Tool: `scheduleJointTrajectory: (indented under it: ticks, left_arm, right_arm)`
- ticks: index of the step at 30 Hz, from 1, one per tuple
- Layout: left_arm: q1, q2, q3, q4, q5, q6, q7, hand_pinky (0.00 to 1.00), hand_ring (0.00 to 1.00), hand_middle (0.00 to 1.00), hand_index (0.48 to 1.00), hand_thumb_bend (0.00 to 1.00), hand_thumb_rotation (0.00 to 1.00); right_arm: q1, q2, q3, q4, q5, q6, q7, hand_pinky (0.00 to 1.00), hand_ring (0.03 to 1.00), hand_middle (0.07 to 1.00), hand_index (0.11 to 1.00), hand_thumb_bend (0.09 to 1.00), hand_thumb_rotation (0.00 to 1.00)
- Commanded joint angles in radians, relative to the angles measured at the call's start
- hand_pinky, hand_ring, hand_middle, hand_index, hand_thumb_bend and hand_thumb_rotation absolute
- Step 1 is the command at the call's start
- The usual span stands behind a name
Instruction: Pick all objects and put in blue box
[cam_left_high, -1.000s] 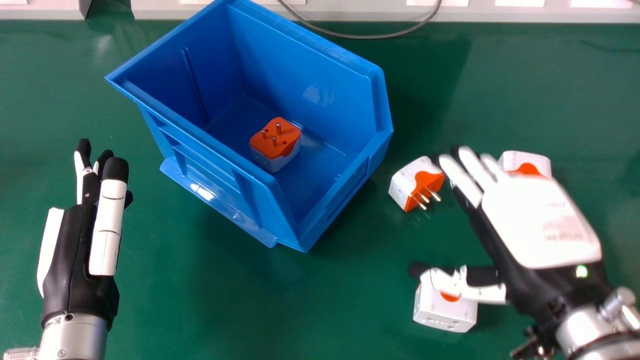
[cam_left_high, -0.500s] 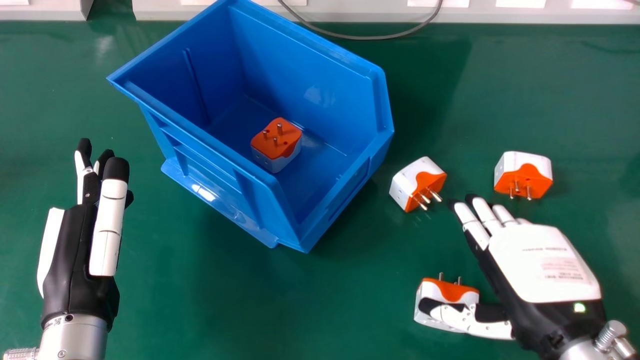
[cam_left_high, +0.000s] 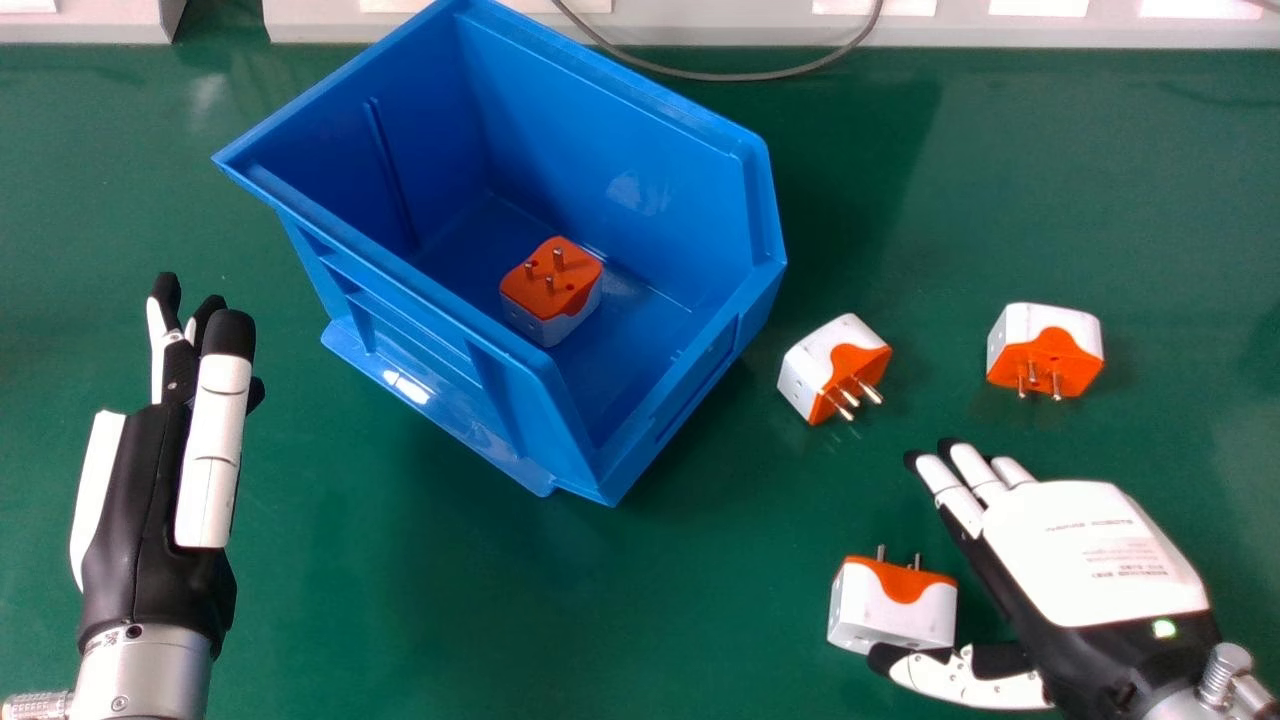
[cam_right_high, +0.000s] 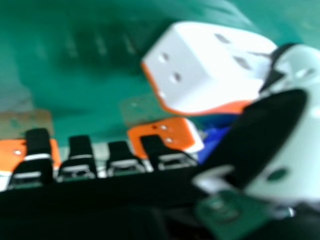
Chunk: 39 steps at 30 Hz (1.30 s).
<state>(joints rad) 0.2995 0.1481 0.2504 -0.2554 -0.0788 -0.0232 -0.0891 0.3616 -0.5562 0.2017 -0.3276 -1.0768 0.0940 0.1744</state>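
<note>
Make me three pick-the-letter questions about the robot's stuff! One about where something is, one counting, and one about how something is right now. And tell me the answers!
1. Where is the plug adapter farthest left in the head view?
A) On the right robot hand
B) Outside the box
C) Inside the blue box

2. How many plug adapters are on the green table?
A) One
B) Three
C) Five

3. How is the left robot hand?
A) Open
B) Curled into a fist
C) Shut on a plug adapter

Answers:
1. C: blue walls stand around it.
2. B: one is beside the box, one is farther right, and one is by the thumb of the right robot hand.
3. A: its fingers are straight, with nothing in them.
</note>
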Motion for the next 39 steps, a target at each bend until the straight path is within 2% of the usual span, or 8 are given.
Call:
scheduleJointTrajectory:
  ticks: [1,5,9,14,19,33,37,39]
  left_arm:
    - [0.004,0.012,0.005,-0.034,0.000,0.001,-0.002,0.94,0.99,1.00,0.989,0.77,1.00]
    - [0.004,0.013,0.007,-0.031,-0.004,0.001,-0.006,0.94,0.99,1.00,0.990,0.79,1.00]
    - [0.009,0.011,0.004,-0.050,-0.002,0.013,-0.005,0.94,0.99,1.00,0.991,0.79,0.99]
    - [0.008,0.010,0.006,-0.057,-0.009,0.024,-0.008,0.93,0.99,1.00,0.994,0.79,0.99]
    - [0.000,0.009,0.008,-0.051,-0.013,0.030,-0.011,0.93,0.99,1.00,0.994,0.79,0.99]
    - [-0.010,0.011,0.008,-0.064,-0.007,0.053,-0.009,0.93,0.99,1.00,0.993,0.80,0.99]
    - [-0.009,0.011,0.006,-0.078,-0.005,0.062,-0.008,0.93,0.99,1.00,0.992,0.80,0.99]
    - [-0.012,0.011,0.007,-0.075,-0.005,0.063,-0.008,0.93,0.99,1.00,0.992,0.80,0.99]
  right_arm:
    - [-0.025,-0.020,0.003,0.013,-0.009,-0.015,0.003,0.85,0.941,0.987,0.958,0.416,0.71]
    - [-0.050,-0.042,0.020,0.039,-0.026,-0.029,0.019,0.84,0.920,0.973,0.938,0.420,0.69]
    - [-0.078,-0.063,0.043,0.057,-0.050,-0.037,0.039,0.82,0.908,0.963,0.924,0.420,0.68]
    - [-0.109,-0.067,0.062,0.050,-0.073,-0.034,0.095,0.79,0.892,0.941,0.903,0.416,0.68]
    - [-0.128,-0.061,0.077,0.053,-0.090,-0.030,0.121,0.78,0.888,0.938,0.900,0.416,0.68]
    - [-0.176,-0.051,0.108,0.085,-0.105,-0.016,0.145,0.75,0.843,0.901,0.877,0.420,0.68]
    - [-0.188,-0.042,0.107,0.104,-0.084,-0.036,0.084,0.63,0.687,0.737,0.731,0.393,0.66]
    - [-0.191,-0.023,0.100,0.136,-0.059,-0.047,0.013,0.44,0.487,0.560,0.594,0.396,0.52]
